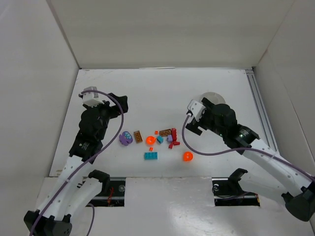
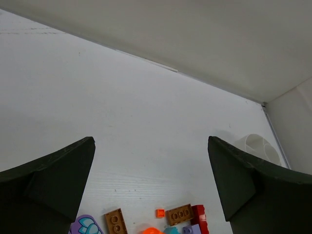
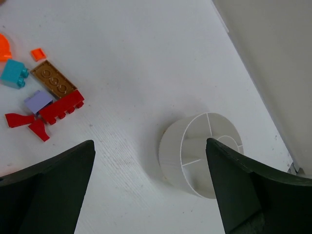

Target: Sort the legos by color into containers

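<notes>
the white bowl (image 3: 170, 151) shows its inner dividers clearest from the right wrist; from above the right arm (image 1: 224, 120) half covers it. left pincer (image 2: 151, 139) and right pincer (image 3: 150, 144) both released.

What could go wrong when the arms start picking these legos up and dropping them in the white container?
The red brick lies against the brown plate and the lilac piece, so a pinch there may grab or scatter neighbours. The orange rounded piece could roll away when nudged. The white container has narrow compartments; a drop may miss.

white bowl (image 3: 195, 156), red brick (image 3: 61, 107)
</notes>
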Robot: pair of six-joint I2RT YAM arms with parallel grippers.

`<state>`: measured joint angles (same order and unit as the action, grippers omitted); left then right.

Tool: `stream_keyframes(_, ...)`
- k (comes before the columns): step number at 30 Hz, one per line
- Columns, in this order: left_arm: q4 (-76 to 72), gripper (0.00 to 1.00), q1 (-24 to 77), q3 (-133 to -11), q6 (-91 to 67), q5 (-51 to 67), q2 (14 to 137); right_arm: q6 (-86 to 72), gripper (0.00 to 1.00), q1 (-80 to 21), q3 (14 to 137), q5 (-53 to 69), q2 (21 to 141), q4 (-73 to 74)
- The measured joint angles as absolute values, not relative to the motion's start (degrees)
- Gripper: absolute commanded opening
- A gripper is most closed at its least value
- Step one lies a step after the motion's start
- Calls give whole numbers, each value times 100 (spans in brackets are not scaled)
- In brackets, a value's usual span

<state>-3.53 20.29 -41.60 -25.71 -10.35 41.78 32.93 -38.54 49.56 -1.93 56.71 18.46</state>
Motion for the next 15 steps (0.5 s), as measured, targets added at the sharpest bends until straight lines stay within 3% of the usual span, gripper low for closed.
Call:
stream_keyframes(9, -296, 100, 2029, -4084, -2620, -862, 4386, 3286, 100, -3951, 4534, 148, 4963, 1754)
stream_keyframes(15, -338, 100, 2029, -3970, -2556, -532, 4484, 2982, 88, -3970, 4134, 561, 5535, 1747)
